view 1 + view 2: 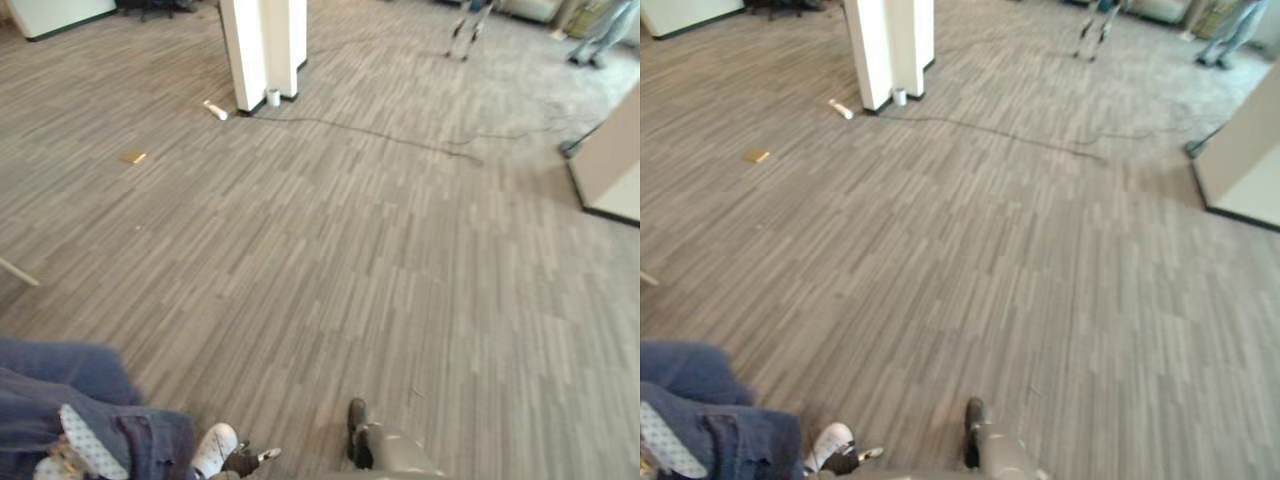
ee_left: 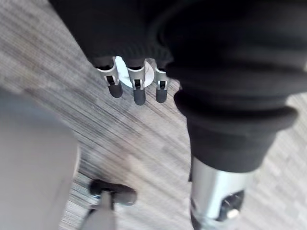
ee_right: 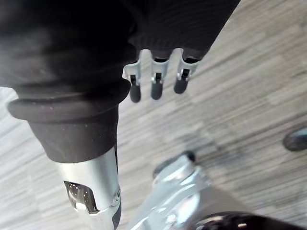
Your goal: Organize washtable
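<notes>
My left hand [image 2: 138, 91] hangs over grey striped carpet in the left wrist view, its fingers relaxed and holding nothing. My right hand [image 3: 156, 85] hangs the same way over the carpet in the right wrist view, fingers loose and empty. In the eye views a long stretch of carpeted floor [image 1: 380, 260] lies ahead.
A white pillar [image 1: 262, 50] stands at the far left, with a small white cylinder [image 1: 273, 97] and a white tube [image 1: 215, 110] at its base. A yellow scrap [image 1: 133, 157] lies on the floor. A white wall stands at the right. A person's jeans and white shoe [image 1: 212, 448] are at the lower left. People stand far back [image 1: 600, 35].
</notes>
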